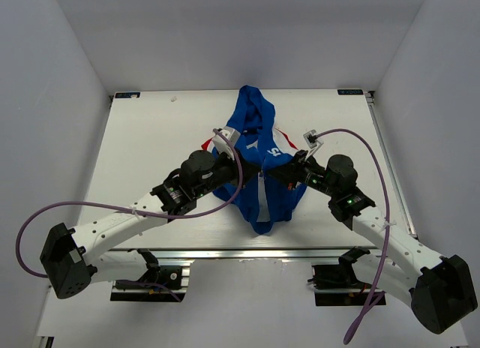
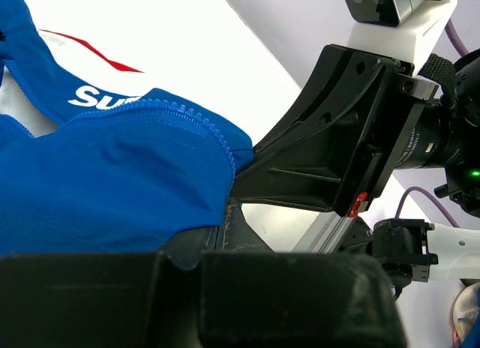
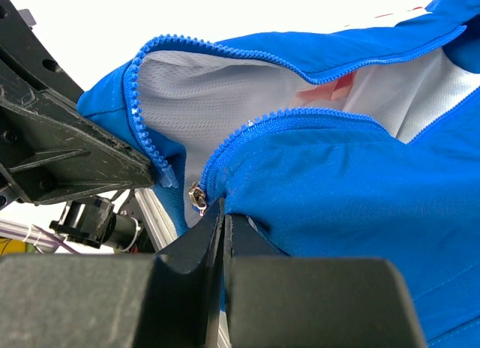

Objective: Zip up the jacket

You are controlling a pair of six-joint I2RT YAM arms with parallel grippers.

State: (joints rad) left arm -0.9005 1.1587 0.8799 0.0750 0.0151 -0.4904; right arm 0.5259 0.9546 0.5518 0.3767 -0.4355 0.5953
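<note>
So the left gripper point(image 1: 251, 170) is pinched tight on a fold of the jacket point(image 1: 255, 115), which sits bunched up mid-way across the table point(image 1: 150, 138), unzipped, white lining showing. The right gripper point(image 1: 276, 173), close beside it, has fingers pressed together on the blue edge by the zipper pull point(image 3: 197, 198).

jacket point(image 1: 259, 164): royal blue, white mesh lining, white chest lettering, red-and-white trim | zipper: undone, tooth rows spread apart, metal slider point(image 3: 197, 199) low on one side | pose: bunched up, rumpled | place: middle of the counter point(image 1: 150, 138)
</note>
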